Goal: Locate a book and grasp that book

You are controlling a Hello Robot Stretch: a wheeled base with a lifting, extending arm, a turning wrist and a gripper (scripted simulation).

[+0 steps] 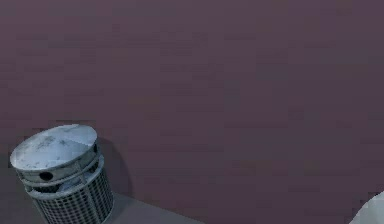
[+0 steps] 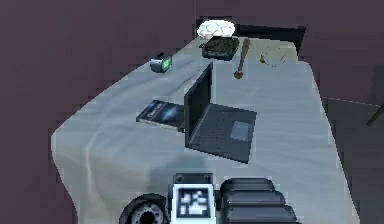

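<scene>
Book (image 2: 160,112): thin dark rectangular slab, flat on pale grey cloth-covered bed (image 2: 300,120), just beside open dark laptop (image 2: 225,130). Gripper (image 2: 146,212) at arm side view's bottom edge; finger state and load: cannot tell. Round grey mesh bin (image 1: 65,178) in forward view's lower left.

Home bedroom: grey-sheeted bed (image 2: 105,125) bearing laptop (image 2: 216,118), mesh bin (image 1: 63,176) by purple wall (image 1: 220,90).

A thin dark book (image 2: 160,112) lies flat beside the laptop (image 2: 218,118).
</scene>
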